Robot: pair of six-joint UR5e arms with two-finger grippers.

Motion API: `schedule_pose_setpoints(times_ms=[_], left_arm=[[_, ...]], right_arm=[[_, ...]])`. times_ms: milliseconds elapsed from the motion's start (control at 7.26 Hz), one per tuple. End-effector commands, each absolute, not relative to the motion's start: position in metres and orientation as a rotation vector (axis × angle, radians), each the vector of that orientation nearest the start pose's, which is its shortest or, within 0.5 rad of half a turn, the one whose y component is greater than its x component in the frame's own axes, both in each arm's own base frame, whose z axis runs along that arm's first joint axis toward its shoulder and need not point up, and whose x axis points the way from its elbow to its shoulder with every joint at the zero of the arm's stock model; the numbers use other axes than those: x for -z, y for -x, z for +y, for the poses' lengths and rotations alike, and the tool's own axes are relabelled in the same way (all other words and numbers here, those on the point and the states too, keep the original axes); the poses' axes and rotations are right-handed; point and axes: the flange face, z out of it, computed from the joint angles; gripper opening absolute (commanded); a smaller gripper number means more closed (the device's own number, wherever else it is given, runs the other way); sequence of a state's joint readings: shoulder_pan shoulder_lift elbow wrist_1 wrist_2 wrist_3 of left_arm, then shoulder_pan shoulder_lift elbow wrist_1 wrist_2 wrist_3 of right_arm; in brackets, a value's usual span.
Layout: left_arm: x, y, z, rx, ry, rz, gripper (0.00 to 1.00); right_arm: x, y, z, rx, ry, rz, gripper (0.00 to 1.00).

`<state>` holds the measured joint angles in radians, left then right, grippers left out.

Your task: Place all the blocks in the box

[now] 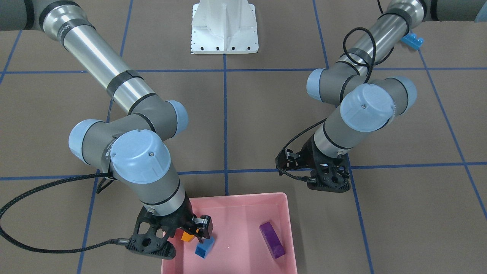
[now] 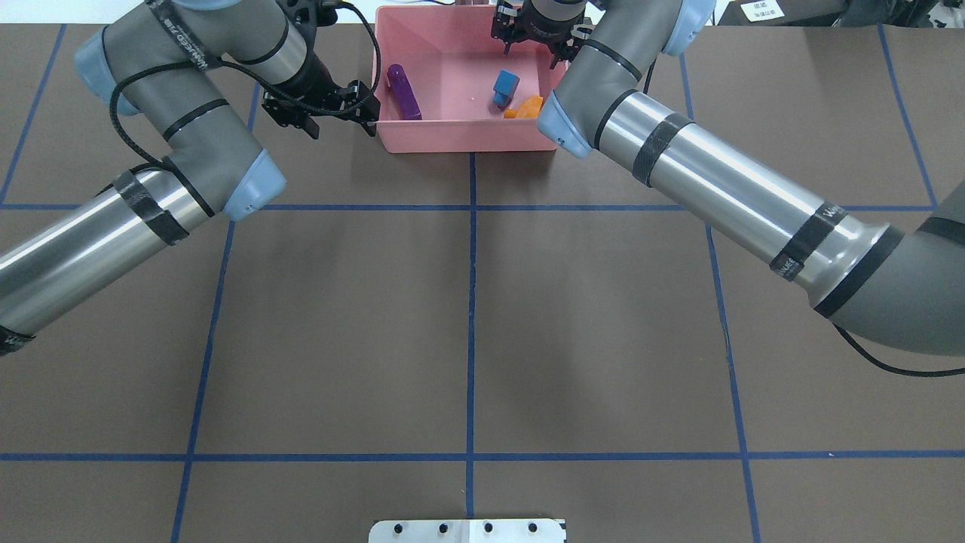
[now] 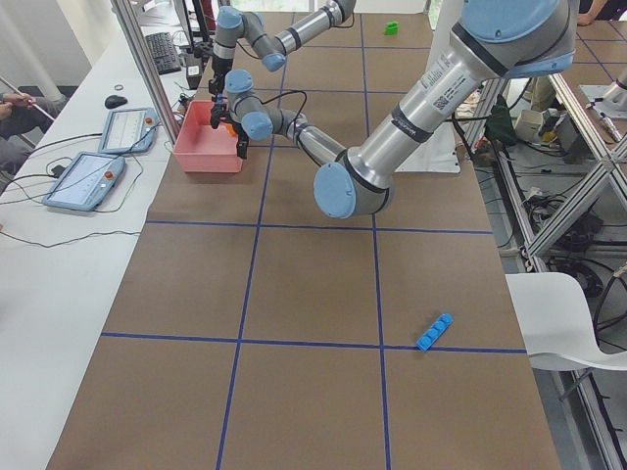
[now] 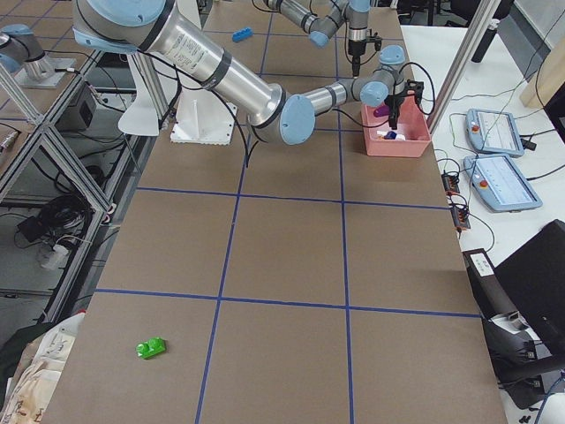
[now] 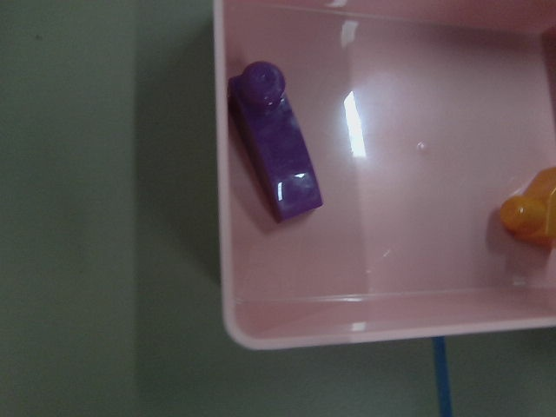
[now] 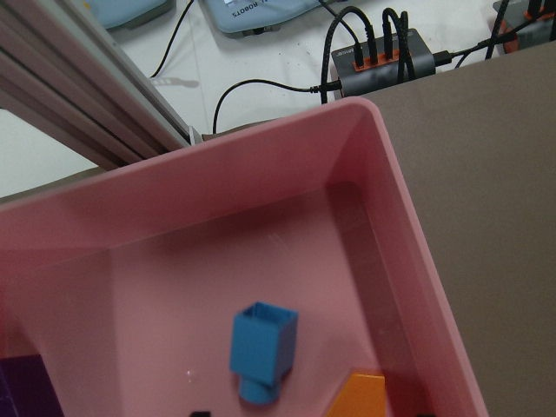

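Observation:
The pink box [image 1: 236, 195] [image 2: 467, 143] holds the purple oblong brick [image 1: 272, 239] [image 5: 274, 143], the tiny blue brick [image 1: 204, 248] [image 6: 263, 347] and the orange brick [image 2: 530, 107] [image 5: 530, 213]. My right gripper [image 2: 534, 51] [image 1: 199, 232] is open and empty above the tiny blue and orange bricks. My left gripper [image 2: 341, 124] [image 1: 283, 163] is open and empty, just outside the box's wall beside the purple brick. The long blue brick [image 1: 412, 40] [image 3: 434, 332] lies on the table by my left arm's base side. The green brick [image 4: 151, 348] [image 3: 392, 27] lies far off on my right side.
The white robot base [image 1: 224, 28] stands at the middle of the robot's edge. Beyond the box are cables and a hub [image 6: 382, 61] and tablets [image 3: 88, 176] on the white bench. Blue tape lines cross the brown table.

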<state>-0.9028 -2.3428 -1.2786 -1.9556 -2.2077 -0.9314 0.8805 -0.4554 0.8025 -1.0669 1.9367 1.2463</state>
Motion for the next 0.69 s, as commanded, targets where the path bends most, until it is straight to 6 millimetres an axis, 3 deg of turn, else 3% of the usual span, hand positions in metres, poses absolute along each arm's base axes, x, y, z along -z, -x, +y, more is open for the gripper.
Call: schedule_pose_setpoints(times_ms=[0, 276, 413, 551], left_arm=[[-0.281, -0.409, -0.642, -0.039, -0.146, 1.008, 1.0], [-0.318, -0.362, -0.595, -0.038, -0.162, 1.012, 1.0], [-0.34, -0.339, -0.573, -0.039, -0.164, 1.006, 1.0], [-0.369, -0.318, -0.547, -0.08, -0.157, 0.998, 1.0]], right_arm=[[-0.19, 0.491, -0.731, -0.318, -0.144, -0.848, 0.99], [-0.171, 0.459, -0.712, -0.219, -0.054, -0.822, 0.99], [-0.184, 0.43, -0.688, -0.194, -0.063, -0.815, 0.99], [-0.213, 0.399, -0.662, -0.168, -0.067, -0.81, 0.99]])
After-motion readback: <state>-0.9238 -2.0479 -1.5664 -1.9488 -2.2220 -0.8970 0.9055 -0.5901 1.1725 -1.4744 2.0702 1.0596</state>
